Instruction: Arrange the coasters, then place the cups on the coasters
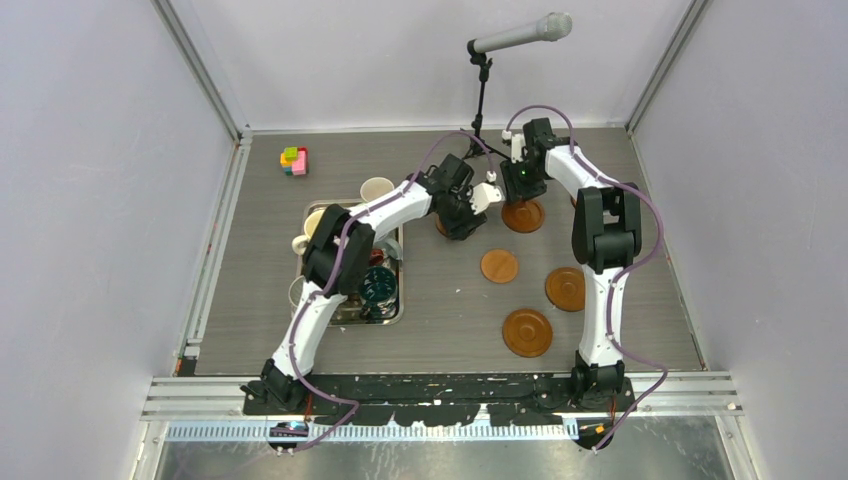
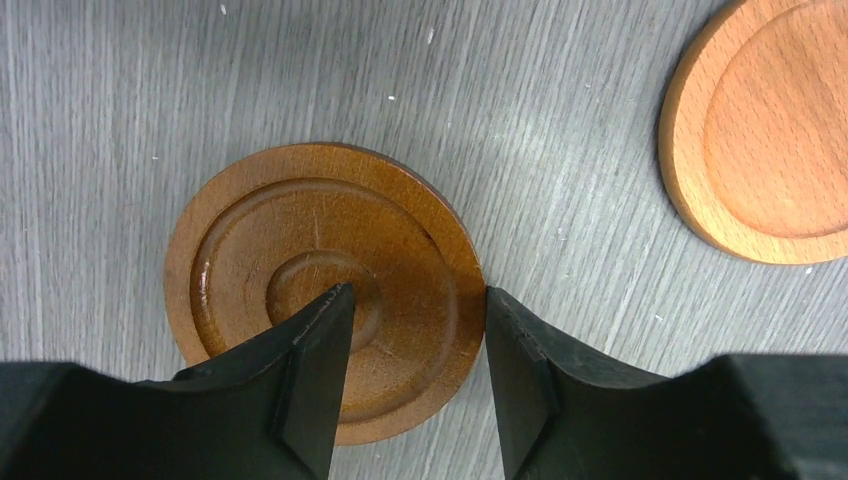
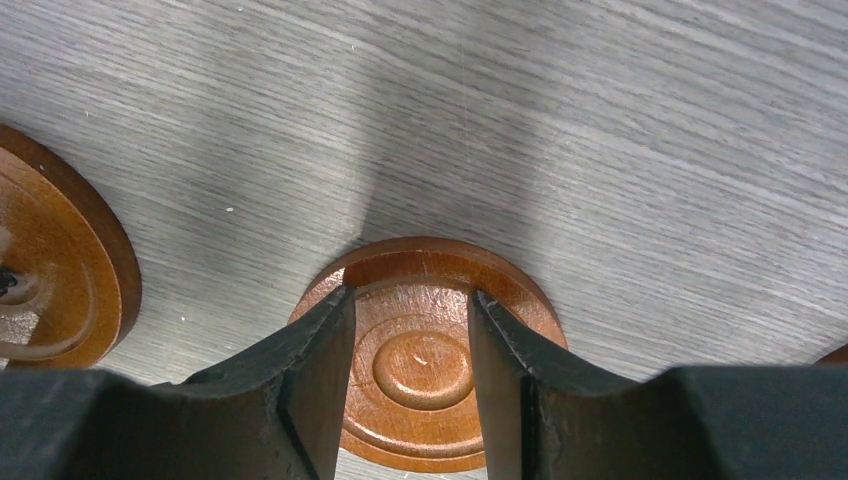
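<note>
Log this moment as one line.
left gripper: open over dark coaster | right gripper: open over reddish coaster | cups: none on coasters

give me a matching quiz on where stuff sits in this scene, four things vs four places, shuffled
Things
1. block toy
2. microphone
3. steel tray
4. dark ringed coaster

Places
A. left part of the table, holding mugs
B. far left corner of the table
C. closest to the right arm's base
D. on a stand at the far edge

Pairs: 1-B, 2-D, 3-A, 4-C
</note>
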Motion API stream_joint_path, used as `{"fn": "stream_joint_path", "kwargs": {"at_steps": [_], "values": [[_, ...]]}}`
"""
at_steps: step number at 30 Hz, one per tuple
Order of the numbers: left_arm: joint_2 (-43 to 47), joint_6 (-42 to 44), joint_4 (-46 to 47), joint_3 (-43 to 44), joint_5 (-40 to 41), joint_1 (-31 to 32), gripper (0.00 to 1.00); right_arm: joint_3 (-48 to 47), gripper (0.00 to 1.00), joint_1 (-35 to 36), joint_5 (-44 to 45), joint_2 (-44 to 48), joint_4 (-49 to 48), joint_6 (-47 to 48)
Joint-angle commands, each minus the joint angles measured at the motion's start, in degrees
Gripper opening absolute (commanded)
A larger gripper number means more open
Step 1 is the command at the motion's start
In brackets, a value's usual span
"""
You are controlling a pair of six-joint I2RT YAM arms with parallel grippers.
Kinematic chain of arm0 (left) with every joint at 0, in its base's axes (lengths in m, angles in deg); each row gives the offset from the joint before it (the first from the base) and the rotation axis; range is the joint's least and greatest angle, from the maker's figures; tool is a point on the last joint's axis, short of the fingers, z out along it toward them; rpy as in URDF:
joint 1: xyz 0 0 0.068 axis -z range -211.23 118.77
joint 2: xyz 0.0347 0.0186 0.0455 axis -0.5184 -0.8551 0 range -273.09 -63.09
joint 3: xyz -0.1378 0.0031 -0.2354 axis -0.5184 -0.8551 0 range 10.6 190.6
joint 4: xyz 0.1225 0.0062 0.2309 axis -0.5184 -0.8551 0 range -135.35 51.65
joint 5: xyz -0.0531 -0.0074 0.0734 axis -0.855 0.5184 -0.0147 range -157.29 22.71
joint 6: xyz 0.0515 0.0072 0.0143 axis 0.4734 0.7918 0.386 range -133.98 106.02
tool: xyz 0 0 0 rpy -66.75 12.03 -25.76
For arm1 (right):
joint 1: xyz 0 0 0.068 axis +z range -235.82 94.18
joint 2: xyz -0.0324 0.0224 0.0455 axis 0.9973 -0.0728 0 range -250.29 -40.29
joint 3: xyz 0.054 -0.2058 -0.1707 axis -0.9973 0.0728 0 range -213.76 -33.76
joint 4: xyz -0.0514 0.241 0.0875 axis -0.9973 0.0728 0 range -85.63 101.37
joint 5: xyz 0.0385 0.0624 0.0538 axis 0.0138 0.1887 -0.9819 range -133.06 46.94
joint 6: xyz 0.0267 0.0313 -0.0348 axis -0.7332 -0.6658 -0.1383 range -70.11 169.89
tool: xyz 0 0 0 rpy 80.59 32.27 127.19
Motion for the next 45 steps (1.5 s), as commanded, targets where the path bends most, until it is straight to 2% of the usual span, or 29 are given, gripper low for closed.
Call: {"fn": "stream_joint_path", "kwargs": {"at_steps": [1,11,16,25,30,37,41,45], "values": [[-2.9,2.0,1.5,1.9,-4.1,-2.1,0.52,0.5,0.50,0.7,-2.8,-3.2,-0.5,-1.1],[-4.5,4.0,0.9,4.5,-2.9,-2.5,0.54,-0.4,0.51,0.7,-3.8,-2.9,-0.4,-2.4],[-1.4,3.4,1.4,3.1,-2.5,-2.5,0.69,-1.7,0.52,0.6,-4.0,-0.5,-0.3,-3.2],[7.0,-1.0,-1.5,7.0,-2.9,-2.3,0.84,-4.6,0.60,-0.1,-7.0,8.6,-0.1,-5.4],[12.6,-2.5,-4.6,3.9,-2.6,-1.5,0.88,-3.3,0.63,-4.4,-8.0,13.8,3.0,-3.3],[22.6,-4.5,-5.3,-6.6,-0.6,1.5,0.96,1.3,0.70,-16.6,-8.1,17.1,8.2,3.1],[23.9,-5.3,-4.3,-10.0,-0.1,2.5,0.98,1.7,0.71,-21.7,-7.8,16.1,8.6,5.0],[21.5,-5.2,-1.1,-9.8,3.2,2.6,0.97,2.3,0.70,-22.6,-10.5,14.9,9.4,5.6]]}}
